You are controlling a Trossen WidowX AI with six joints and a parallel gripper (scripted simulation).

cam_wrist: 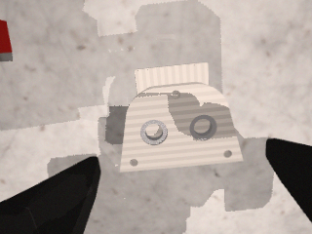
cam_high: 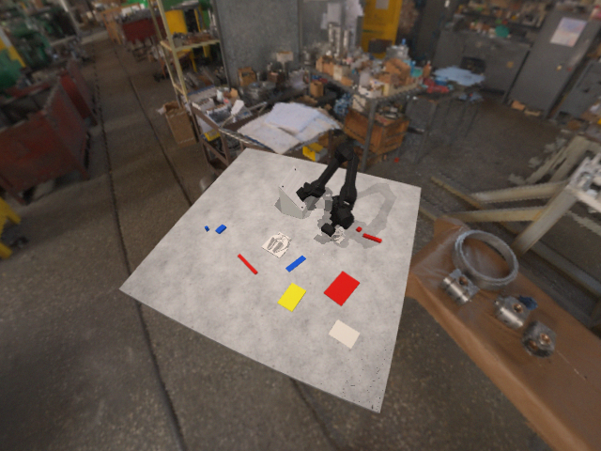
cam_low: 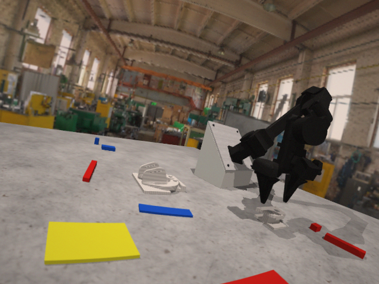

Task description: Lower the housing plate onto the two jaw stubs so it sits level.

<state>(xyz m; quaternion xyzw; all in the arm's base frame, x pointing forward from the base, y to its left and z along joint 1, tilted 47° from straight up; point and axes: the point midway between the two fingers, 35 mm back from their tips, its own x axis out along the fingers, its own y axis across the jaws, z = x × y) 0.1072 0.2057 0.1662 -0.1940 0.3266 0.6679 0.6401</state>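
Note:
The off-white housing plate [cam_low: 265, 209] [cam_wrist: 177, 152] has two ringed holes and small corner holes. It lies raised on a small white stand [cam_low: 276, 226] [cam_wrist: 195, 73] on the table. My gripper [cam_low: 274, 202] [cam_wrist: 181, 156] is open and empty, pointing down a little above the plate. In the wrist view its fingertips are on either side of the plate's wide edge, not touching it. The two jaws [cam_low: 154, 176] stand side by side on a flat white base [cam_high: 267, 247] [cam_low: 157, 193], well apart from the plate. Pins and stubs are too small to make out.
A sloped grey-white block [cam_high: 290, 209] [cam_low: 211, 161] bears the arm. A red cube [cam_high: 359, 228] [cam_low: 315, 226] and red bar [cam_high: 372, 238] [cam_low: 344, 245] lie beside the stand. A blue bar [cam_high: 296, 263] [cam_low: 165, 210], yellow plate [cam_high: 292, 297] [cam_low: 88, 241] and red plate [cam_high: 342, 287] lie farther forward.

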